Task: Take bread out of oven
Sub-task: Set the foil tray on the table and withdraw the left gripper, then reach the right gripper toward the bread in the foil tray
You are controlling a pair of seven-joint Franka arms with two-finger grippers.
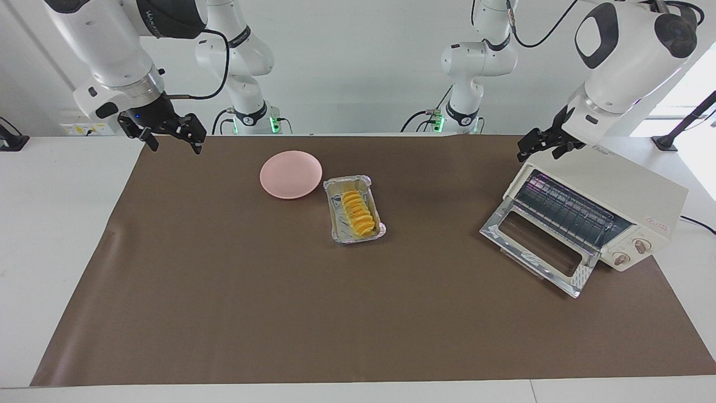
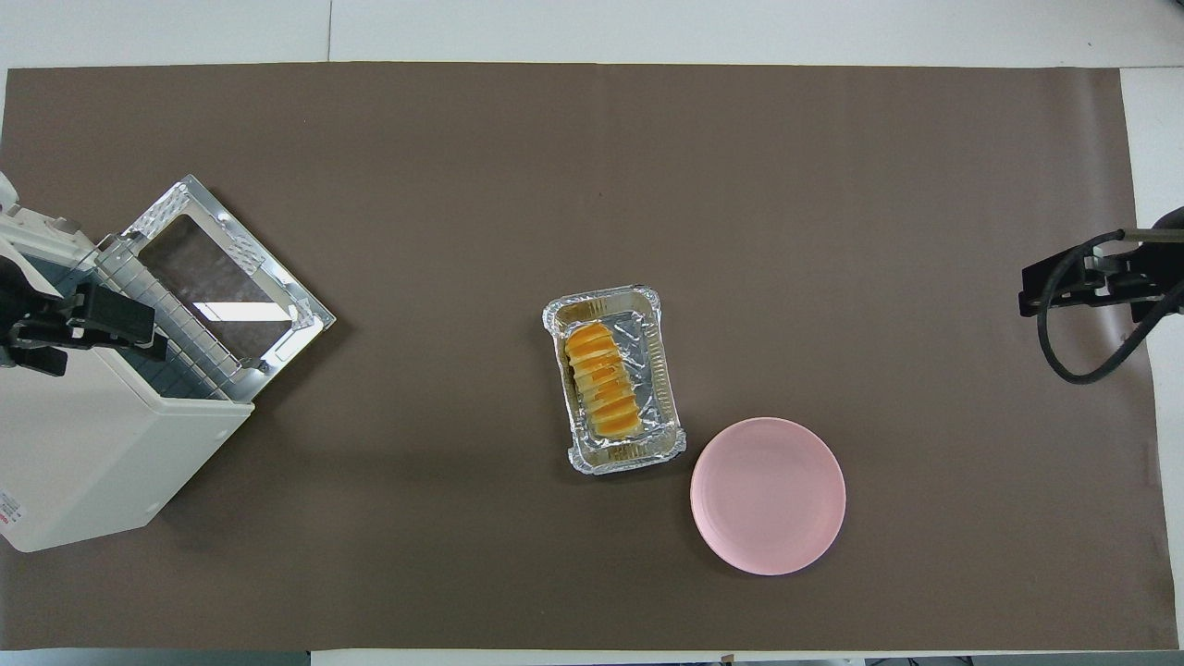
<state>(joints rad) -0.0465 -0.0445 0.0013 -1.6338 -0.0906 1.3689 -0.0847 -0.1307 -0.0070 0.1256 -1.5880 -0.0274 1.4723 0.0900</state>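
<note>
The bread point(image 1: 358, 212) lies in a foil tray point(image 1: 338, 226) beside a pink plate point(image 1: 290, 174).

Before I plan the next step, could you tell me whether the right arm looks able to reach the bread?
Probably yes: the bread lies uncovered in the open foil tray, with only the low pink plate toward the right end effector.

Oven point(image 1: 601, 204) door point(image 1: 537, 246) lying open, blocking mat point(image 1: 358, 313) in front; tray point(image 1: 354, 209) and plate point(image 1: 291, 174) crowding middle, nearly touching; bare mat stretching between tray and door.

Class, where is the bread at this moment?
The bread lies in the foil tray mid-table, beside the pink plate, well clear of the open oven.
</note>
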